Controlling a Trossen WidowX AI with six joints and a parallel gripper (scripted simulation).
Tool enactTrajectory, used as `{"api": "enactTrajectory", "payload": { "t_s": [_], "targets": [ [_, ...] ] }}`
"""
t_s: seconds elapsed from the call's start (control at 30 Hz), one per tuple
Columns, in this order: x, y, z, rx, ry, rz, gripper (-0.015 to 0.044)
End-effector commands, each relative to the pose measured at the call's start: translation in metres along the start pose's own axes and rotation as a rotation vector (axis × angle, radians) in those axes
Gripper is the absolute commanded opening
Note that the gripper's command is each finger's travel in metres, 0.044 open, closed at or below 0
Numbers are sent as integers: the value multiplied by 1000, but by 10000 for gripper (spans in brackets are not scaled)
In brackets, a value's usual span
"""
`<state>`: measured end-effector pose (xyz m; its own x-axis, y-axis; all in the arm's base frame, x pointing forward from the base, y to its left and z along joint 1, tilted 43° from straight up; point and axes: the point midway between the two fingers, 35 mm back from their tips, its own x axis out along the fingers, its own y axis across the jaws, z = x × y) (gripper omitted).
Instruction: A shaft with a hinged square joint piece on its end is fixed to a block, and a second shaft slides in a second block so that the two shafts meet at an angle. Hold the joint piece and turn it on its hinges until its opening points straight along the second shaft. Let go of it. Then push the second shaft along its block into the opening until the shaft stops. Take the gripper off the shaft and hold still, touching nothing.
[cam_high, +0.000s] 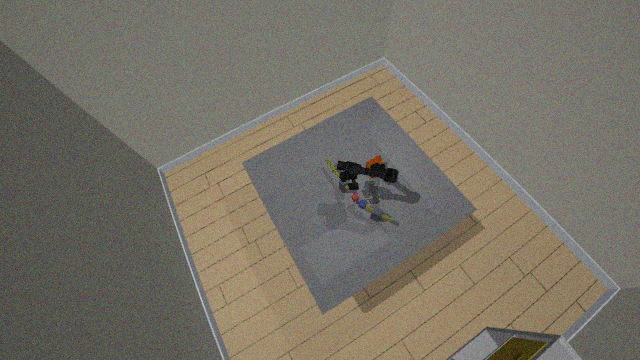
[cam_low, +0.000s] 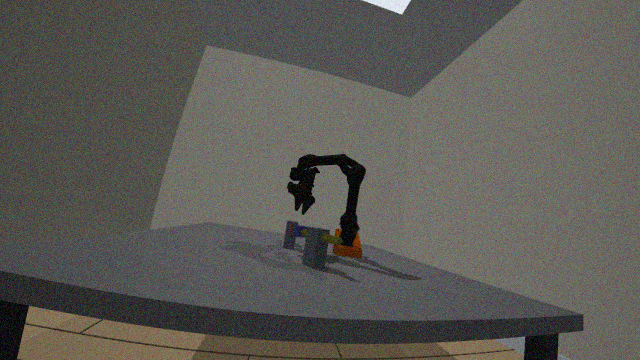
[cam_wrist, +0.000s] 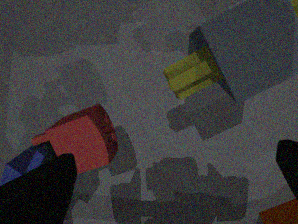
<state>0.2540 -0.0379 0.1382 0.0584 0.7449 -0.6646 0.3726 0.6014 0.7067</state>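
The red joint piece (cam_wrist: 82, 145) (cam_high: 355, 197) hangs by a blue hinge part (cam_wrist: 20, 165) (cam_high: 363, 204) on the end of the first yellow shaft (cam_high: 389, 218) (cam_low: 332, 240). That shaft runs through a grey block (cam_low: 316, 248). The second yellow shaft (cam_wrist: 192, 76) (cam_high: 331, 166) sticks a short way out of its own grey block (cam_wrist: 255, 50) (cam_low: 289, 237). A gap separates its end from the joint piece. The joint piece's opening cannot be seen clearly. My gripper (cam_wrist: 177, 157) (cam_low: 301, 210) is open and empty, above the parts. Its left finger overlaps the blue part in the wrist view.
The orange robot base (cam_low: 348, 245) (cam_high: 374, 162) stands beside the blocks, with the black arm arching up from it. All of this stands on the grey table (cam_high: 325, 260) (cam_low: 200, 280). Shadows of the arm and parts darken the table around the blocks.
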Motion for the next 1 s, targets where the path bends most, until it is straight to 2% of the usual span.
{"api": "enactTrajectory", "payload": {
  "t_s": [0.0, 0.97],
  "targets": [
    [3, -1, 1, 116, 9, 0, 440],
    [20, -3, 2, 974, 59, -30, 440]
  ]
}}
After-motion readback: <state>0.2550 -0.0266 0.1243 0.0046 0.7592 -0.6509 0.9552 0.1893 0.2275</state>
